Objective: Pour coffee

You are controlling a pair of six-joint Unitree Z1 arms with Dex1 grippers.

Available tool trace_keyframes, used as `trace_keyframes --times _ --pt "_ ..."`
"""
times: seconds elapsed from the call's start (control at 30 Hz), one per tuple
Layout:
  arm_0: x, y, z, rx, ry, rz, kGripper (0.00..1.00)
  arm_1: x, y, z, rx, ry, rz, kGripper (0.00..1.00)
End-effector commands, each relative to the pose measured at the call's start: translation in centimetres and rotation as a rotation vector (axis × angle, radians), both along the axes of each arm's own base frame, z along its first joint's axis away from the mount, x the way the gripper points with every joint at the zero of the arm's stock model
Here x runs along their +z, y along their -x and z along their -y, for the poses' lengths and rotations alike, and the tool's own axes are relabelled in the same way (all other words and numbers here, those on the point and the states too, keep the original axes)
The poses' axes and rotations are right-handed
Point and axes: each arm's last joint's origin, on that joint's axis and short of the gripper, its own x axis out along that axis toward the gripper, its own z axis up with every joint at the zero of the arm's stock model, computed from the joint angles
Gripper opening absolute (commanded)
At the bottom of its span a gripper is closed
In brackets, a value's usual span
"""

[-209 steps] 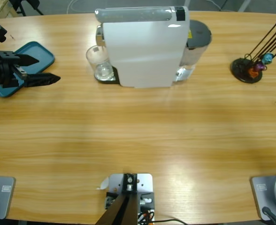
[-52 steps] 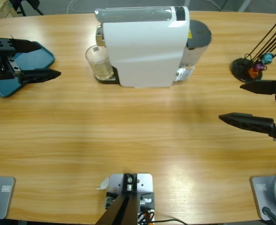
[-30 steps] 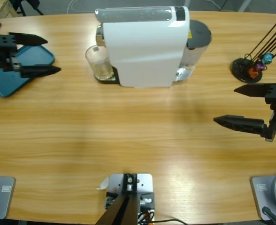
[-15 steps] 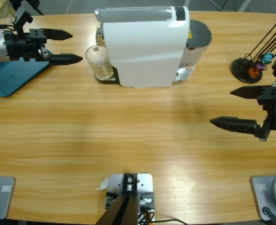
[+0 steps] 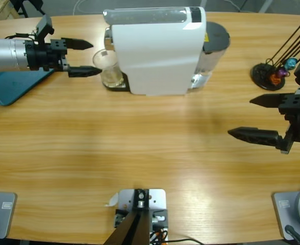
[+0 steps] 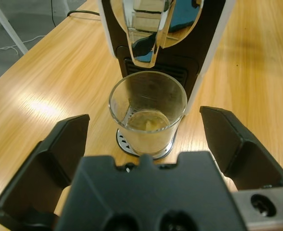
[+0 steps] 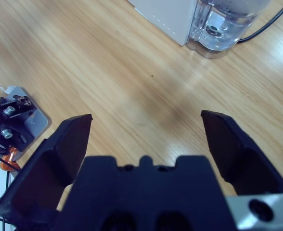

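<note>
Here we see the left gripper [image 5: 91, 57] gaping wide, empty, just short of the small clear glass tumbler [image 6: 147, 112] holding pale amber coffee [image 6: 146, 122]; the right gripper [image 5: 242, 117] gapes empty too.

Machine sitting at the back middle of the counter [image 5: 140, 132], arms coming in from both ends.
A glass [image 5: 107, 68] is standing on the drip plate at the machine's [image 5: 155, 51] left face, under the spout, with coffee [image 6: 146, 121] lying in its bottom. The left gripper [image 5: 86, 57] is reaching in from the left, jaws spread just beside the glass; a tray [image 5: 9, 81] is lying under that arm. The water tank [image 7: 223, 26] is sitting at the machine's right. A capsule stand [image 5: 272, 74] is standing far right, the right gripper [image 5: 247, 116] hanging before it.
</note>
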Motion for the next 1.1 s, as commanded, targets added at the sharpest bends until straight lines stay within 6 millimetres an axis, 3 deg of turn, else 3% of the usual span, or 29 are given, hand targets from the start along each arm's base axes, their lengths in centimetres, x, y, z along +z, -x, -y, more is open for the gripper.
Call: trace_keyframes --times 0.03,1.1 --pt "-1.8 -0.5 1.9 -0.082 0.017 -0.046 1.000 -0.8 -0.5 -0.3 0.014 0.017 -0.028 1.000" --pt "-2.0 -1.0 3.6 -0.040 -0.041 -0.019 1.000 -0.8 -0.6 -0.4 0.012 0.020 -0.027 1.000"
